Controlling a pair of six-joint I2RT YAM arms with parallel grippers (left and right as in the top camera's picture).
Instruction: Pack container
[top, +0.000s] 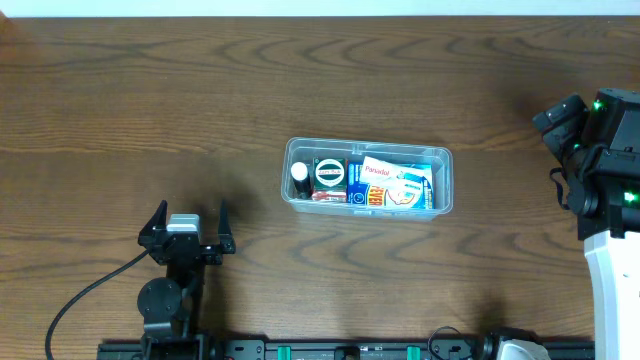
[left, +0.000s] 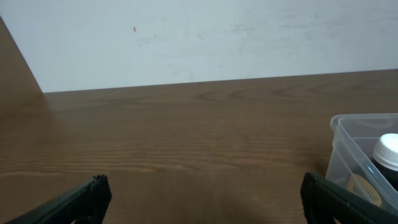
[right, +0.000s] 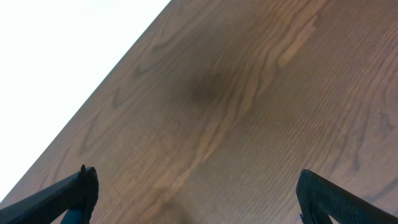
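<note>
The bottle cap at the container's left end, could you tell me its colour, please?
White; the bottle cap in the container shows best in the left wrist view.

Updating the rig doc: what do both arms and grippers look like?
Left arm all black, grey block at wrist, black cable from its gripper. Right arm: black joints, green lights, white lower link. Left gripper and right gripper: slim black fingers.

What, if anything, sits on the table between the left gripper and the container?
Nothing visible. Only bare wooden table separates the open left gripper from the container, which lies to its right and already holds small boxes and a bottle.
</note>
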